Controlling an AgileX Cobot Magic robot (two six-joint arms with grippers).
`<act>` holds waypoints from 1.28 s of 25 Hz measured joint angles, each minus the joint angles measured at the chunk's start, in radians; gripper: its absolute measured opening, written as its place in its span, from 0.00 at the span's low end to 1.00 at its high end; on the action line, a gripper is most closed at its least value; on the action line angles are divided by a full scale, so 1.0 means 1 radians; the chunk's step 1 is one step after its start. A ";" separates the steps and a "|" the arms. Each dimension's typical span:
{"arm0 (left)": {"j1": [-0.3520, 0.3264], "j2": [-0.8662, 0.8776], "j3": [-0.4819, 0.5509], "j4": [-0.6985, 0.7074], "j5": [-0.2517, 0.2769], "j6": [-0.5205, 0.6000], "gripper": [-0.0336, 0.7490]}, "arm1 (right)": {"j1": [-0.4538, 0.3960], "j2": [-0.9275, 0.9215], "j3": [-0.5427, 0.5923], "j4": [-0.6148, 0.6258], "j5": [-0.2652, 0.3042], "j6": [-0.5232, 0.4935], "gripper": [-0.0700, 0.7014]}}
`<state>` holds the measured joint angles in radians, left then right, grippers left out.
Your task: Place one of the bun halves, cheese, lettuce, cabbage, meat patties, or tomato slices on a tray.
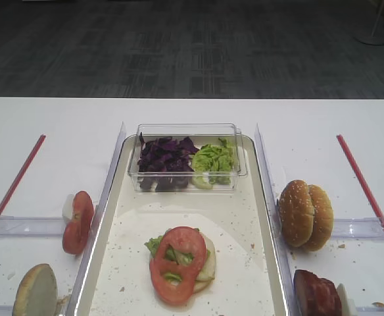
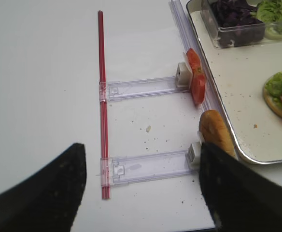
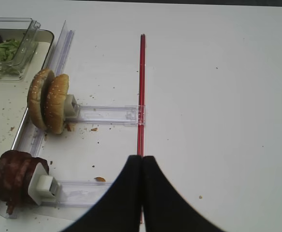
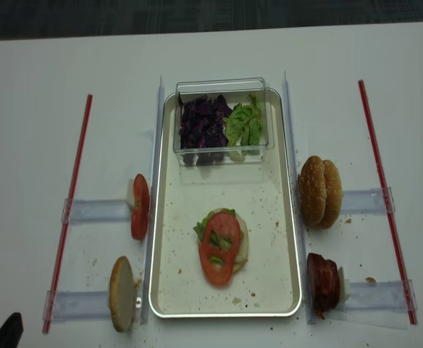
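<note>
White table (image 4: 38,65) carries the tray (image 4: 284,239) at centre. Left of tray: red strip (image 4: 70,203), clear holders (image 4: 95,211). Right of tray: matching strip (image 4: 383,196), holders (image 4: 363,201).

No readable text, labels, brands, numbers or signs in any view. Tray (image 4: 291,217), clear plastic box (image 4: 222,90), red strips (image 4: 70,210), clear rails (image 4: 95,212) and white table (image 4: 38,109) all plain, unmarked.
</note>
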<state>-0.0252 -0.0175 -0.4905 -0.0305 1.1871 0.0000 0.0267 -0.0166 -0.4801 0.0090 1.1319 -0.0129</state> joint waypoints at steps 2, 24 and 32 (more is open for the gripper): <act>0.000 0.000 0.000 0.000 0.000 0.000 0.63 | 0.000 0.000 0.000 0.000 0.000 0.000 0.14; 0.000 0.000 0.000 0.000 0.000 0.000 0.62 | 0.000 0.000 0.000 0.000 0.000 0.000 0.14; 0.000 0.000 0.000 0.000 0.000 0.000 0.62 | 0.000 0.000 0.000 0.000 0.000 0.000 0.14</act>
<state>-0.0252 -0.0175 -0.4905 -0.0305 1.1871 0.0000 0.0267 -0.0166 -0.4801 0.0090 1.1319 -0.0129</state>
